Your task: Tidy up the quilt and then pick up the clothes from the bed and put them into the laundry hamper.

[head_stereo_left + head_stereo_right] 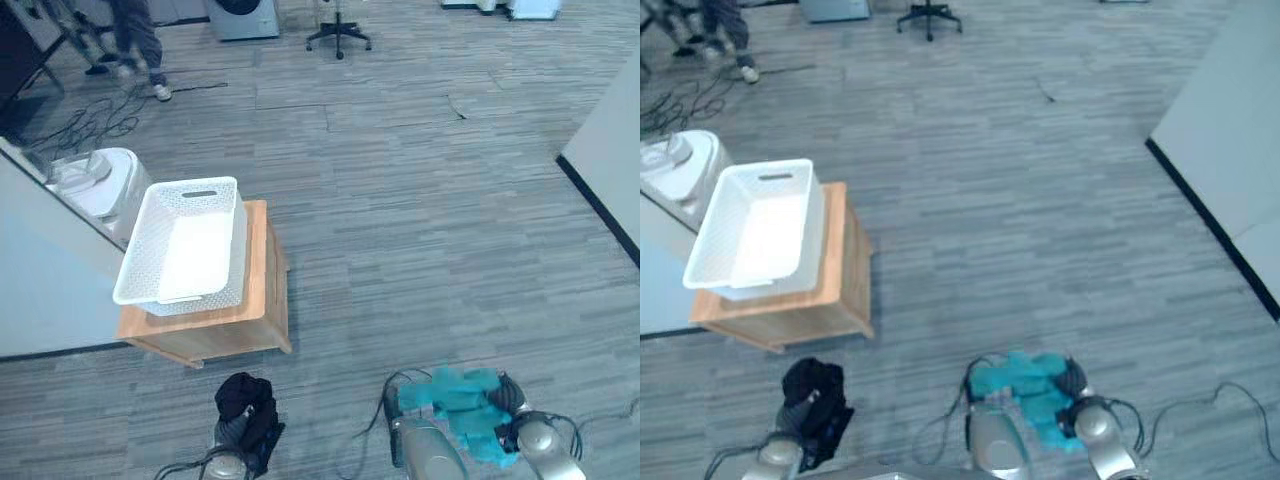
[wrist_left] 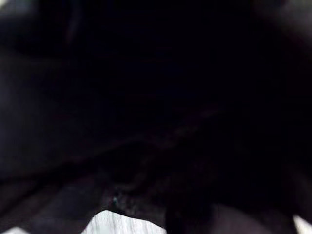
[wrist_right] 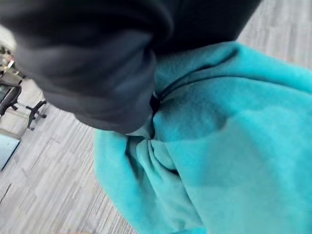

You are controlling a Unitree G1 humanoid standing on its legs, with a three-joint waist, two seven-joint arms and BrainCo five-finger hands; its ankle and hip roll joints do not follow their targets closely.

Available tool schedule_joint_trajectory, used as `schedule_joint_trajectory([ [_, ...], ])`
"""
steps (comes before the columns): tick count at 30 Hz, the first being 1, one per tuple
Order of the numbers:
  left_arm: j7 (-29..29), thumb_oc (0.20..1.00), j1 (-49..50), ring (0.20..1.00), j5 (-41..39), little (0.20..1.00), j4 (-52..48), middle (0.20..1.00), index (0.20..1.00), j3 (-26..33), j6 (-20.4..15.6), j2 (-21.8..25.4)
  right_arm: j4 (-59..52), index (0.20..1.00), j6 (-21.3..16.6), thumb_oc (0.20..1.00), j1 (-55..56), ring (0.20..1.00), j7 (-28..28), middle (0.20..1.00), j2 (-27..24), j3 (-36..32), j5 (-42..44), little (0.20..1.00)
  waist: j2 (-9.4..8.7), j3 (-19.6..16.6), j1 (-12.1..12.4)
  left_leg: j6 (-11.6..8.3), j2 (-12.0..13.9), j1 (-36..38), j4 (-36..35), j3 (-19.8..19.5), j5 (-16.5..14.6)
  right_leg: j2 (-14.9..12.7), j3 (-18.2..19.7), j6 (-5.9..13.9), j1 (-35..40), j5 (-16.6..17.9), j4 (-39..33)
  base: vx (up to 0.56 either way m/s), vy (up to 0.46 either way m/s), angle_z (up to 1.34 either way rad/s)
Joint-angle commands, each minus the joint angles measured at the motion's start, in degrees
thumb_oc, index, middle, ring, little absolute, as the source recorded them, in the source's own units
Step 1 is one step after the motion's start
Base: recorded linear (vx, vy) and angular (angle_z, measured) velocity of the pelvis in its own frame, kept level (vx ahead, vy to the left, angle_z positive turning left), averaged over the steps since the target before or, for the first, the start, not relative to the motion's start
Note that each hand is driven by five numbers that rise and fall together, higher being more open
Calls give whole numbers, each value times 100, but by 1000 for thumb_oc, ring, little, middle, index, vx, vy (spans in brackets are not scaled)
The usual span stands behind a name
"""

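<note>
On the low wooden table [image 1: 262, 300] at left stands the white laundry hamper [image 1: 186, 240], perforated walls, a slot handle in its far end; inside it something flat and white, no clothes that can be made out. No writing legible anywhere. Near the bottom edge, the left hand [image 1: 232, 432] is closed on a bundle of black clothing [image 1: 247, 400], holding it. Its wrist view is dark cloth. The right hand [image 1: 513, 412] is wrapped in teal clothing [image 3: 219, 161], fleece-like, bunched in folds; a dark finger shows, gripping it. Grey carpeted floor [image 1: 420, 200] lies between. Far back: an office chair [image 1: 338, 32], a person's legs [image 1: 140, 45].
</note>
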Motion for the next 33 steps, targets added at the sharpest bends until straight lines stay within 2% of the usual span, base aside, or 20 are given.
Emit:
schedule_joint_trajectory([
  [1,117,200,-411,200,-124,200,-388,200,200,1,-174,287,-501,200,-287,200,-84,200,-42,200,-355,-1,79,200,-259,236,98,240,8,-350,996,970,209,-469,-70,405,754,-82,-840,328,-160,59],
  [3,97,200,-301,200,-54,200,-547,200,200,-39,-199,294,-496,200,-270,200,-142,200,-3,200,-408,43,49,200,-210,210,337,254,-14,-877,203,1614,73,-446,-336,403,1282,-383,-1014,471,-120,81],
  [5,92,200,-253,200,-77,200,-565,200,200,-20,-190,273,-491,200,-263,200,-169,200,27,200,-400,62,32,200,-222,152,415,286,-113,-940,-236,1785,112,-458,-425,416,1413,-463,-1051,342,-1,55],
  [7,69,200,-86,200,-13,200,-560,200,200,1,-144,217,-514,200,-279,200,-179,200,25,200,-389,33,-2,200,-65,27,523,304,-42,-1008,-1581,2650,284,-332,-753,463,1786,-843,-1062,483,43,45],
  [8,70,200,-77,200,-11,200,-568,200,200,-1,-139,213,-511,200,-283,200,-174,200,24,200,-392,34,-2,200,-82,29,523,306,-79,-961,-1657,2663,320,-357,-755,468,1797,-854,-1058,457,93,72],
  [10,20,200,-21,200,41,200,-496,200,200,13,-63,176,-451,200,-263,200,-125,200,-48,200,-328,-39,-32,200,-14,-48,518,248,262,-926,-2248,3578,680,-350,-1296,568,2182,-1138,-922,395,87,70],
  [12,-24,200,64,200,33,200,-366,200,200,56,-23,153,-477,200,-269,200,-38,200,-11,200,-235,-41,-84,200,40,-178,515,389,152,-666,-2637,3574,683,-347,-1516,659,2285,-1216,-597,411,127,51],
  [14,-36,200,29,200,28,200,-161,200,200,33,7,151,-430,200,-280,200,-1,200,-7,200,-86,-7,-120,200,-56,-247,539,584,-150,-461,-2791,3282,569,-563,-1578,837,2108,-881,351,468,167,61],
  [15,-53,200,-18,200,72,200,-86,200,200,2,18,185,-400,200,-283,200,-7,200,11,200,11,16,-154,200,-117,-215,476,708,-293,-229,-2940,3247,451,-744,-1520,1060,1849,-534,1036,241,99,72],
  [16,-53,200,-19,200,72,200,-86,200,200,3,17,186,-399,200,-283,200,-7,200,11,200,12,16,-154,200,-121,-215,477,709,-297,-228,-2943,3249,452,-748,-1518,1062,1846,-538,1042,286,100,79],
  [18,0,200,-85,200,149,200,-150,200,200,-35,22,303,-620,200,-284,200,-16,200,6,200,87,44,-171,200,-94,-73,344,834,-369,182,-3133,3031,344,-864,-1106,1192,1337,258,2340,336,93,92],
  [20,42,200,-224,200,188,200,-219,200,200,-129,21,417,-599,200,-271,200,-73,200,-28,200,135,80,-151,200,96,45,185,828,-246,544,-3321,2564,225,-649,-611,1058,431,18,3317,397,-12,98],
  [22,75,200,-303,200,181,200,-242,200,200,-178,10,454,-633,200,-272,200,-99,200,-43,200,121,87,-117,200,117,72,129,782,-216,600,-3310,2385,220,-584,-497,954,196,-126,3144,398,-147,143],
  [25,65,200,-478,200,230,200,-223,200,200,-352,-49,520,-702,200,-308,200,-68,200,-60,200,49,69,53,200,-97,64,-162,525,-370,836,-3311,1646,-32,-424,-54,868,166,-417,630,515,-248,165],
  [26,65,200,-481,200,230,200,-222,200,200,-350,-50,521,-700,200,-309,200,-72,200,-61,200,50,70,53,200,-91,63,-174,522,-360,826,-3314,1635,-14,-417,-72,863,186,-377,576,499,-239,173],
  [27,35,200,-581,200,361,200,-60,200,200,-385,-81,522,-630,200,-313,200,-58,200,-48,200,2,54,108,200,-169,2,-392,448,-405,942,-3326,1090,-190,-169,991,943,188,-284,-424,470,-261,144],
  [28,113,200,-577,200,405,200,35,200,200,-322,38,510,-522,200,-237,200,-118,200,-51,200,-80,150,-47,200,-220,-19,-386,399,-375,947,-3343,977,-183,-112,1235,993,102,-170,-557,484,-256,165],
  [30,36,200,-525,200,474,200,66,200,200,-394,-94,539,-548,200,-319,200,-65,200,-40,200,-78,85,41,200,-243,-57,-352,374,-362,978,-3265,792,-296,-148,1287,948,163,-200,-515,246,-201,162],
  [32,0,200,-504,200,448,200,83,200,200,-399,-74,565,-661,200,-329,200,-114,200,-37,200,-135,152,37,200,-256,-91,-334,367,-355,879,-2809,663,-514,-199,1111,803,220,-260,-332,266,-279,144],
  [33,9,200,-460,200,384,200,8,200,200,-368,-66,534,-777,200,-360,200,-149,200,-114,200,-247,31,25,200,-190,-37,-303,207,-377,550,-2048,570,-545,-212,859,659,343,-329,-283,136,-212,112],
])
